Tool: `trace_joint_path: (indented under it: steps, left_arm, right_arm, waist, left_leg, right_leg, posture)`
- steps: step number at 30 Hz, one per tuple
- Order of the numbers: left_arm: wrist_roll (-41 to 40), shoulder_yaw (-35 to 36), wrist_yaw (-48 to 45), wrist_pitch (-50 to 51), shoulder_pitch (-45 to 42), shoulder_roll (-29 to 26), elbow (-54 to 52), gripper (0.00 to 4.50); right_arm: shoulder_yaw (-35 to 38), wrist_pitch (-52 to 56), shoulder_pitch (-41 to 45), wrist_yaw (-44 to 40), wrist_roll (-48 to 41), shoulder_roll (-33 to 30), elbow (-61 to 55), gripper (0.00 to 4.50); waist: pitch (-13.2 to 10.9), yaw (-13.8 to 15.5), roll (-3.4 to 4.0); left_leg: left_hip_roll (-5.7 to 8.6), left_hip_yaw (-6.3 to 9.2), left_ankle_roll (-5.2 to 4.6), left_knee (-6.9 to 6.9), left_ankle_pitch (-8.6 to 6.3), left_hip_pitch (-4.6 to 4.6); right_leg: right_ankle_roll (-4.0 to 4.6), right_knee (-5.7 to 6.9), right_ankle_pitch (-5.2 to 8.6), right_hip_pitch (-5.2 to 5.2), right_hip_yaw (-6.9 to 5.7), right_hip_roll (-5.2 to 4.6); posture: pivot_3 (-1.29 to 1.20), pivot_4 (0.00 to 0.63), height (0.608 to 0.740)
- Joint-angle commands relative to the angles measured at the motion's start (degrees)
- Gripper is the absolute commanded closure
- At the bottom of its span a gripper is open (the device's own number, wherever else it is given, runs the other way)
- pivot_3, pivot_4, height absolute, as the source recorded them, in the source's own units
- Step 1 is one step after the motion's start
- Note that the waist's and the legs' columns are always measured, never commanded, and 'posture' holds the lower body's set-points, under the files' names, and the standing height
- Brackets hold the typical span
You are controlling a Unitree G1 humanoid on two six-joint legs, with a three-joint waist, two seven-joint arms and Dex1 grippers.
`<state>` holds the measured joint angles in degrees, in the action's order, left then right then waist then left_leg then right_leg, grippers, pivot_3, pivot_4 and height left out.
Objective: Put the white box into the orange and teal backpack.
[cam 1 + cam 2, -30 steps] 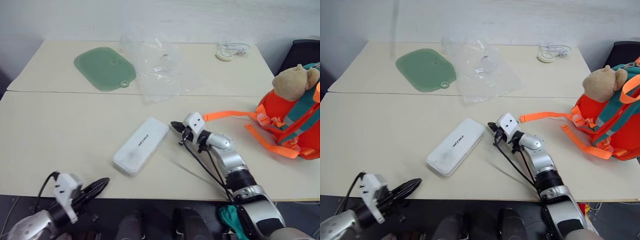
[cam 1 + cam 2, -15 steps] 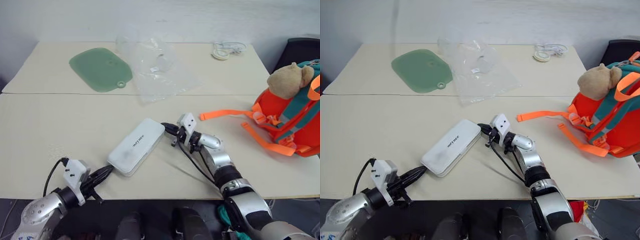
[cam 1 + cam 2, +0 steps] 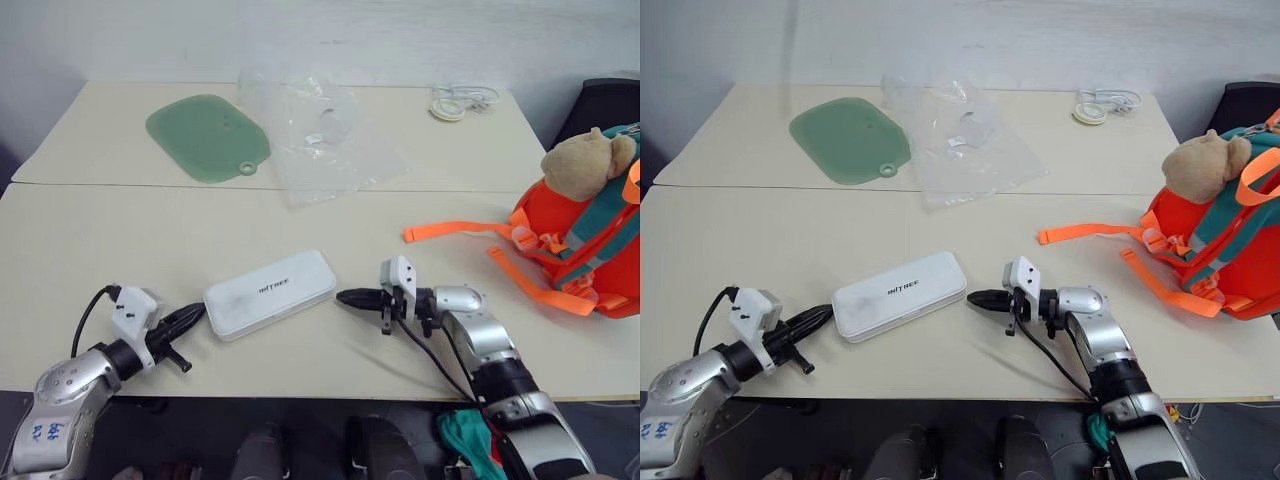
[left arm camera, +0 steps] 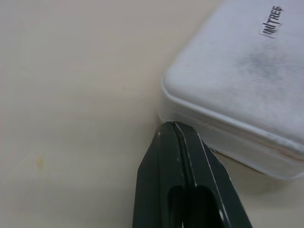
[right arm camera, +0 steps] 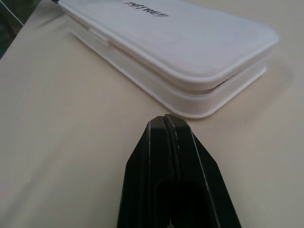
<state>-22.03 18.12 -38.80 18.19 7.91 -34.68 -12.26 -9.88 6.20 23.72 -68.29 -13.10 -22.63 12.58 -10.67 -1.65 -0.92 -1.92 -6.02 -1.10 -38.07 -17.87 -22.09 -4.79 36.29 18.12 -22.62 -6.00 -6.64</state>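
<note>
Left eye view gives you the white box (image 3: 270,294) lying flat on the near part of the tabletop (image 3: 120,240), lettering up, between the two tools. Your left tool (image 3: 196,314) has its fingers pressed together, tips right at the box's left end. Your right tool (image 3: 345,298) is likewise pinched closed and empty, pointing left, tips just beside the box's right end. You find the orange and teal backpack (image 3: 585,250) well apart at the right edge. At the far side lie a green mat (image 3: 207,135) and a clear plastic bag (image 3: 320,135).
</note>
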Motion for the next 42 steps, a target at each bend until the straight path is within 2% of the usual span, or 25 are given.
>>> trace_joint_path:
  steps: [1, 7, 11, 14, 16, 23, 33, 42]
  left_arm:
    - [-0.62, 1.79, -1.86, -0.26, 1.30, -1.78, 0.02, 4.49]
    - [-8.24, 5.41, -7.61, 6.47, 8.09, -5.23, -6.76, 4.49]
    - [-9.14, 5.20, -6.40, 7.86, 8.90, -4.32, -9.58, 4.49]
    - [-8.19, 3.10, -2.89, 7.89, 5.53, -1.78, -9.12, 4.49]
    - [-5.70, 1.58, -0.20, 9.24, 2.96, -1.84, -6.93, 4.49]
    - [-2.56, -3.47, -1.97, 9.99, -2.21, -4.13, -2.88, 4.49]
    - [0.40, -10.12, -2.83, 8.55, -12.46, -3.04, 3.87, 4.49]
    - [2.07, -6.70, -5.81, 8.78, -8.59, -10.03, 8.04, 4.49]
  right_arm:
    - [1.11, 3.04, -0.41, 2.69, -0.45, -1.70, -5.32, 4.50]
    - [1.48, -1.48, 3.64, 13.71, 6.08, -0.21, 1.18, 4.50]
    - [0.47, -4.09, 7.02, 17.32, 8.34, 2.42, 6.64, 4.50]
    - [-1.19, -6.36, 9.63, 15.44, 8.39, 4.98, 10.70, 4.50]
    - [-1.59, -4.74, 9.73, 11.18, 6.00, 5.10, 9.64, 4.50]
    - [-2.90, 0.91, 6.46, 3.15, 3.24, 1.15, 2.15, 4.50]
    - [-1.15, 6.41, -0.71, 5.91, 3.52, -4.52, -7.77, 4.50]
    - [0.09, 7.61, -2.47, 7.30, 2.32, -6.67, -10.37, 4.50]
  waist:
    - [0.00, -0.15, 0.00]
    - [-0.01, -0.49, 0.01]
    - [-0.01, -0.12, 0.02]
    - [-0.01, -0.14, 0.02]
    - [-0.01, -0.05, 0.01]
    - [-0.01, 0.07, 0.01]
    - [-0.02, 0.13, 0.02]
    - [-0.01, -0.15, 0.03]
  left_leg:
    - [0.00, -0.01, 0.01, 0.01, -0.01, 0.00]
    - [-0.04, -0.04, 0.07, 0.05, -0.04, 0.00]
    - [-0.03, -0.02, 0.08, 0.04, -0.01, -0.01]
    - [-0.01, -0.03, 0.06, 0.04, 0.00, 0.01]
    - [-0.01, -0.02, 0.05, 0.04, 0.01, 0.00]
    - [0.02, -0.06, -0.02, 0.03, 0.00, -0.01]
    - [0.06, -0.01, 0.01, 0.03, 0.03, -0.02]
    - [0.02, -0.05, 0.03, 0.03, 0.03, 0.05]
  right_leg:
    - [0.00, 0.00, 0.00, 0.00, 0.01, 0.00]
    - [0.04, -0.22, 0.02, -0.07, 0.02, 0.01]
    - [0.05, -0.22, 0.02, -0.07, 0.02, 0.00]
    - [0.05, -0.20, 0.02, -0.05, 0.02, 0.00]
    - [0.04, -0.18, 0.02, -0.05, -0.01, 0.01]
    - [0.03, 0.07, 0.02, -0.03, 0.00, 0.01]
    - [0.03, 0.11, 0.02, -0.03, -0.06, -0.01]
    - [0.04, 0.11, 0.02, -0.03, -0.02, 0.02]
  posture:
    - [0.00, 0.150, 0.740]
    - [0.00, 0.150, 0.740]
    - [0.00, 0.150, 0.740]
    - [0.00, 0.150, 0.740]
    - [0.00, 0.150, 0.740]
    - [0.00, 0.150, 0.740]
    - [0.00, 0.150, 0.740]
    - [0.00, 0.150, 0.740]
